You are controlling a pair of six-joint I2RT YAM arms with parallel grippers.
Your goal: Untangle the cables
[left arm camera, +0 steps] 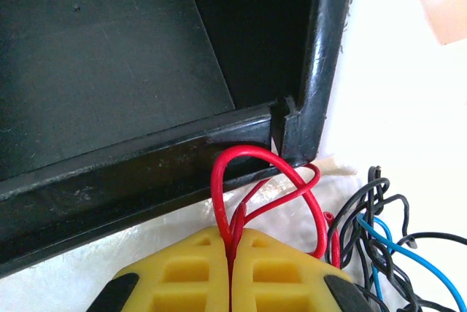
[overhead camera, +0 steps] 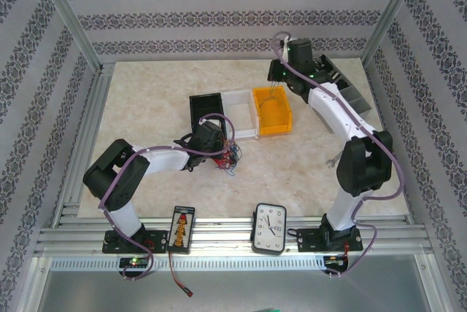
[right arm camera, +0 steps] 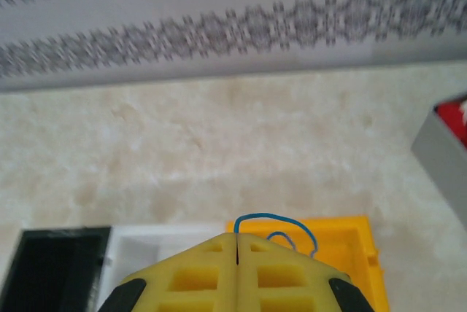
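Note:
The cables lie as a small tangle (overhead camera: pixel 230 156) of red, blue and dark wires on the table, just in front of the black bin (overhead camera: pixel 206 108). My left gripper (overhead camera: pixel 220 153) is at that tangle. In the left wrist view its yellow fingers are shut (left arm camera: pixel 232 235) on a looped red cable (left arm camera: pixel 219 181), with black and blue wires (left arm camera: pixel 379 239) bunched to the right. My right gripper (overhead camera: pixel 276 80) hangs above the yellow bin (overhead camera: pixel 271 111). In the right wrist view it is shut (right arm camera: pixel 237 238) on a thin blue cable (right arm camera: pixel 266 216) that curls over the yellow bin (right arm camera: pixel 350 246).
Black, white (overhead camera: pixel 241 108) and yellow bins stand in a row at mid-table. A grey bin (overhead camera: pixel 350 90) sits at the back right behind the right arm. A clock (overhead camera: pixel 269 228) and a small black board (overhead camera: pixel 182 228) rest on the near rail.

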